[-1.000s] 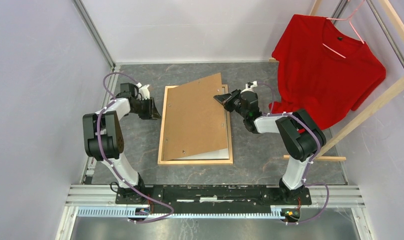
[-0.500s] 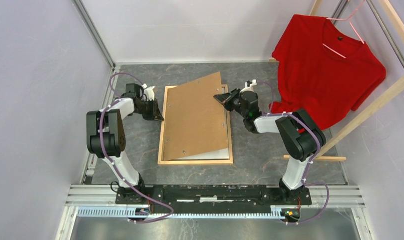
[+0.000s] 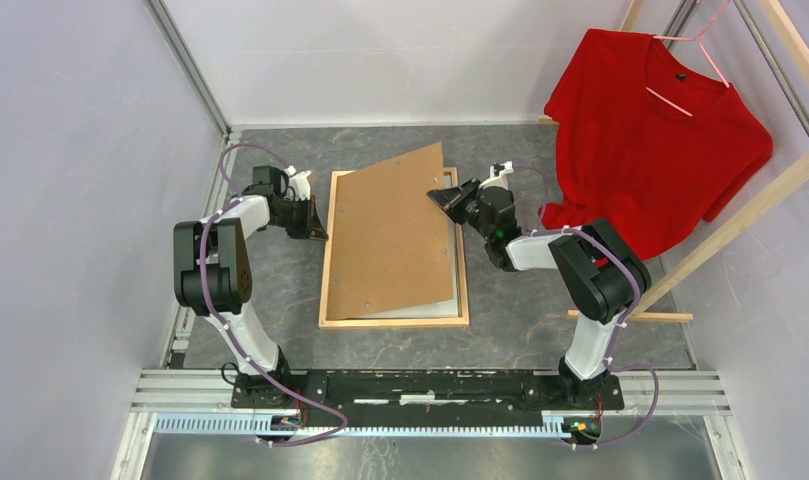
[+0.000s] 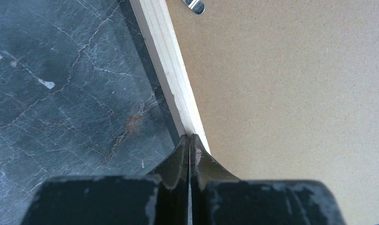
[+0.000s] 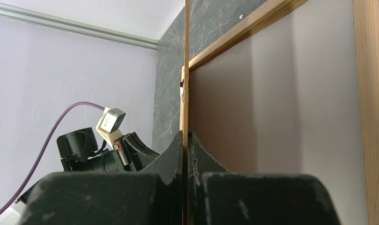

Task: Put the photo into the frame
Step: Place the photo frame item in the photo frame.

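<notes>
The frame is lying flat at the centre of the table, back side up. Its brown back board is being held skewed over it. The board's lower left part is resting inside the rails, and its upper right corner is sticking out past the top rail. The board's right edge, near that corner, is being pinched by the R gripper. In the R wrist view the fingers are being pressed onto the thin board, seen edge-on.

The L gripper is being held at the upper part of the left rail. Its fingers are closed tip to tip w/ nothing between, and the tips are touching the rail's outer edge.

A white sheet is showing inside the frame at lower right, under the board. Whether it is the photo can't be told, as no print side is being shown.
</notes>
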Controlling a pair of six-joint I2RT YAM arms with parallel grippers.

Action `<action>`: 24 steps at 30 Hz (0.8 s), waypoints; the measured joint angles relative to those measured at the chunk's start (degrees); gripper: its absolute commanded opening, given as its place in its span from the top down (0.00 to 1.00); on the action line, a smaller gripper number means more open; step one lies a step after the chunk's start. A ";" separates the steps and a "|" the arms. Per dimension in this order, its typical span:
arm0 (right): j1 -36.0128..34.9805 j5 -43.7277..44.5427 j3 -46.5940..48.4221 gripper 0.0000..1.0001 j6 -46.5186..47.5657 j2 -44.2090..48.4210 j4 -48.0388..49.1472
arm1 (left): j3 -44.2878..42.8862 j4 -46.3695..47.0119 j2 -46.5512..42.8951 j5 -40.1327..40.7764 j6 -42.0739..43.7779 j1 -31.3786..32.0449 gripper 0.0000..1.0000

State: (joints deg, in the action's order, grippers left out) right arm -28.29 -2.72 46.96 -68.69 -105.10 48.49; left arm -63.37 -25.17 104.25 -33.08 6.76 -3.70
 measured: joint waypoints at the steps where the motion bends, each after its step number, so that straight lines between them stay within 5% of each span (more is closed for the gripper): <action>1: -0.15 0.26 -0.26 1.00 -0.04 0.00 0.39 | 0.00 0.00 0.00 -0.02 0.20 0.00 0.98; 6: -0.46 0.94 -1.36 0.95 -0.55 -0.48 2.10 | 0.00 0.00 0.00 -0.11 0.85 0.00 0.98; 11: -0.61 1.57 -1.29 0.69 0.70 -0.85 1.27 | -0.04 0.00 0.00 -0.09 1.62 -0.02 0.98; 20: -3.43 8.00 11.47 0.30 18.14 -0.85 -25.57 | -0.22 0.00 -0.04 -0.04 2.34 -0.07 0.98; 23: -4.85 9.68 16.26 0.02 23.06 -0.85 -32.72 | -0.31 -0.07 -0.04 -0.04 2.34 -0.07 0.98; 24: -5.53 10.14 17.75 0.02 24.81 -0.85 -34.88 | -0.31 -0.11 -0.04 -0.04 2.34 -0.07 0.98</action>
State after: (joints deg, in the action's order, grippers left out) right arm -33.82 7.42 64.71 -43.88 -105.95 13.61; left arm -63.68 -25.28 104.20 -33.12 9.10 -3.77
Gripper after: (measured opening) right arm 0.857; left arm 0.026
